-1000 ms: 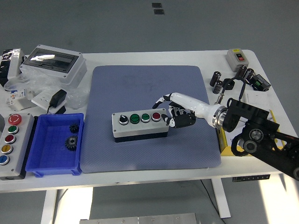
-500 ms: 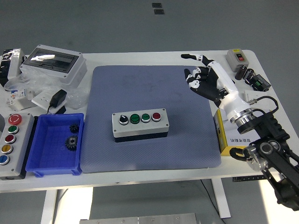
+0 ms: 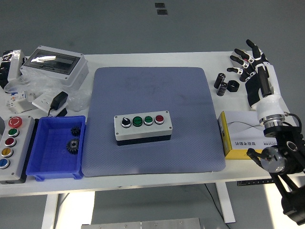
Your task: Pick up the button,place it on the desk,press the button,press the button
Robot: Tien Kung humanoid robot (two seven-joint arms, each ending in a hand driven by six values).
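Near edge of the white desk (image 3: 157,177): at left, a grey control station (image 3: 10,149) with red, green, yellow and blue buttons lies beside a blue bin (image 3: 53,148) holding two dark gears (image 3: 73,145). At right, the black right arm (image 3: 283,176) rises from the lower corner, next to a yellow-edged box (image 3: 239,136).

Centre: the button box (image 3: 142,127), the task's thing, rests flat on the blue-grey mat (image 3: 152,95); its top carries a black selector knob, two green buttons and one red button in a row. Nothing touches it.

Far right: the right hand (image 3: 255,76) is held upright above the desk's right edge, fingers (image 3: 242,59) spread and released, grasping nothing. Small black cylinders (image 3: 224,83) stand just left of it.

Far left: a grey enclosure (image 3: 55,64) with a clear lid, a black adapter (image 3: 59,100) and loose packaging.
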